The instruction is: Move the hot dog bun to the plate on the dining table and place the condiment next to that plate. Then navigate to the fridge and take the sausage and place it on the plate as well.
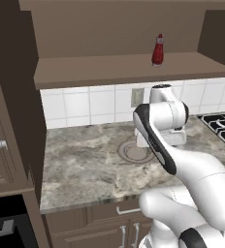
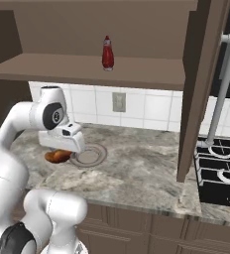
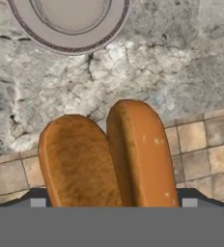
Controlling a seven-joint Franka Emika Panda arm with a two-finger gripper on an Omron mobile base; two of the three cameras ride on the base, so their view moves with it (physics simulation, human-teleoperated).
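The hot dog bun (image 3: 109,154), orange-tan and split lengthwise, is held in my gripper above the marble wall counter just left of a round grey plate (image 2: 92,158). In the right base view the bun (image 2: 56,156) peeks out under the white hand. My gripper (image 3: 113,202) points down over it, closed on the bun, one fingertip (image 3: 37,202) against each of its flanks. The plate's rim (image 3: 70,43) shows beyond the bun, and part of the plate (image 1: 128,152) is visible beside the arm. The red condiment bottle (image 1: 157,50) (image 2: 107,53) stands upright on the wooden shelf above. The dining table is out of view.
A gas hob (image 2: 218,168) (image 1: 223,123) sits at the right end of the counter. A tall brown cabinet panel (image 2: 199,89) hangs beside it, and another cabinet (image 1: 8,121) bounds the left end. The shelf (image 1: 124,70) overhangs the tiled backsplash.
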